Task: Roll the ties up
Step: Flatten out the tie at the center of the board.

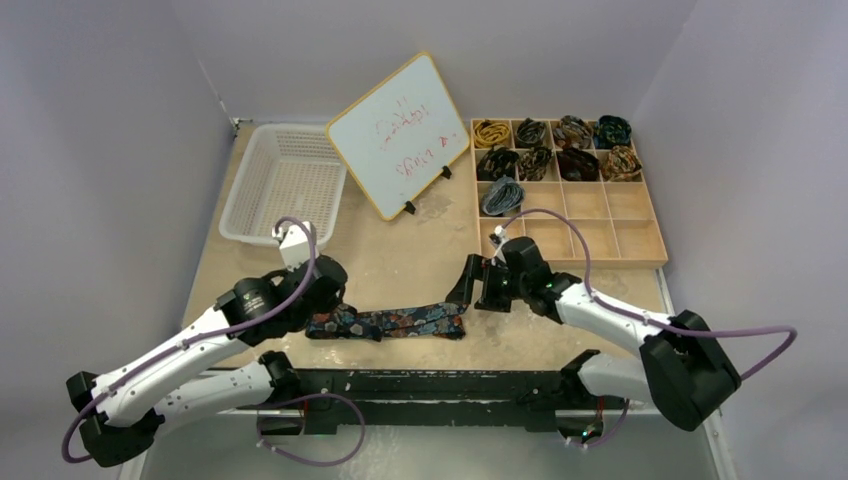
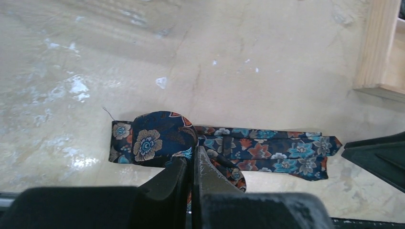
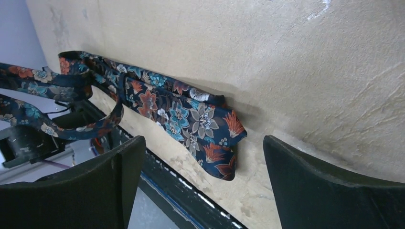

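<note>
The navy floral tie (image 1: 395, 322) lies flat in the lower centre of the top view, parallel to the near table (image 1: 400, 265) edge and close to it. The left end effector (image 2: 193, 160) is clamped on its looped left end. The right end effector (image 3: 203, 143) hovers over the wide right tip with its fingers apart. Above the tie, table surface reaches up to the whiteboard (image 1: 398, 135). At upper right, the wooden tray (image 1: 655, 258) holds nine rolled ties (image 1: 553, 145) in its upper compartments. A white basket (image 1: 285, 128) stands at upper left.
</note>
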Available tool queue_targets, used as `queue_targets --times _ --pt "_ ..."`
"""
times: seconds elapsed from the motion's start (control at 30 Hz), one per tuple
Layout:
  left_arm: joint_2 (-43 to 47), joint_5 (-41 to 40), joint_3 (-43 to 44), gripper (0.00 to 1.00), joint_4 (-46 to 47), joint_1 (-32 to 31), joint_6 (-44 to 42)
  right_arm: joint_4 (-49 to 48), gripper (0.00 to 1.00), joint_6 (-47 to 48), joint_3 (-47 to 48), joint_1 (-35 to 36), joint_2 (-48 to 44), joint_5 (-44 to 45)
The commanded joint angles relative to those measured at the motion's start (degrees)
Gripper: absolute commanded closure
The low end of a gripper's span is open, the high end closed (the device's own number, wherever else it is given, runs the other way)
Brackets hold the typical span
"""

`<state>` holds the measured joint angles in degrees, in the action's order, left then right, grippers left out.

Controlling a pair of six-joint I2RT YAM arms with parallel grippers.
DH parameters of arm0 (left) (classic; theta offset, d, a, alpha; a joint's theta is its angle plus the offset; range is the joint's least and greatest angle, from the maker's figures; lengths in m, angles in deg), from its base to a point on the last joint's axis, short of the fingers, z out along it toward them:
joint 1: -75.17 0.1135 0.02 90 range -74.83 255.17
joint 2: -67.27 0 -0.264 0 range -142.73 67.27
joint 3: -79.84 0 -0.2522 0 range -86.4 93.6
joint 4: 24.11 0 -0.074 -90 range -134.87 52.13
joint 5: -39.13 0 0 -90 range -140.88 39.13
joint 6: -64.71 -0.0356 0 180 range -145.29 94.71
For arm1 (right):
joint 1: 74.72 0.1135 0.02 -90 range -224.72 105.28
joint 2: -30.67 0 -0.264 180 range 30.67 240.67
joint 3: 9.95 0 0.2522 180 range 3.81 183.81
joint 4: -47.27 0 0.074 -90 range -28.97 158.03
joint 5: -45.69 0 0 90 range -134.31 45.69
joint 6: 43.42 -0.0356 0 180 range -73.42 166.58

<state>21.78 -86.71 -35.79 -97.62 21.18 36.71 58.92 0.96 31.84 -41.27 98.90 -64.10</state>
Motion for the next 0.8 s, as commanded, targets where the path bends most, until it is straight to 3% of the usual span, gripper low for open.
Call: queue_targets --times 0.0,0.37,0.57,0.77 --pt "1.36 -3.88 -0.51 1.00 -3.08 0.21 2.54 -0.61 0.07 -1.79 0.78 1.86 3.44 3.01" --pt "-0.71 -1.49 0.46 1.00 0.63 0.21 -2.26 -2.20 0.33 -1.65 1.25 4.93 9.33 3.40" --pt "-1.16 -1.12 1.21 1.00 0.56 0.21 -2.93 0.45 0.41 -2.26 2.73 8.21 10.26 7.70" --pt "-0.21 -0.78 1.00 1.00 1.35 0.21 -4.14 1.72 0.64 -2.54 5.10 9.18 10.67 12.79"
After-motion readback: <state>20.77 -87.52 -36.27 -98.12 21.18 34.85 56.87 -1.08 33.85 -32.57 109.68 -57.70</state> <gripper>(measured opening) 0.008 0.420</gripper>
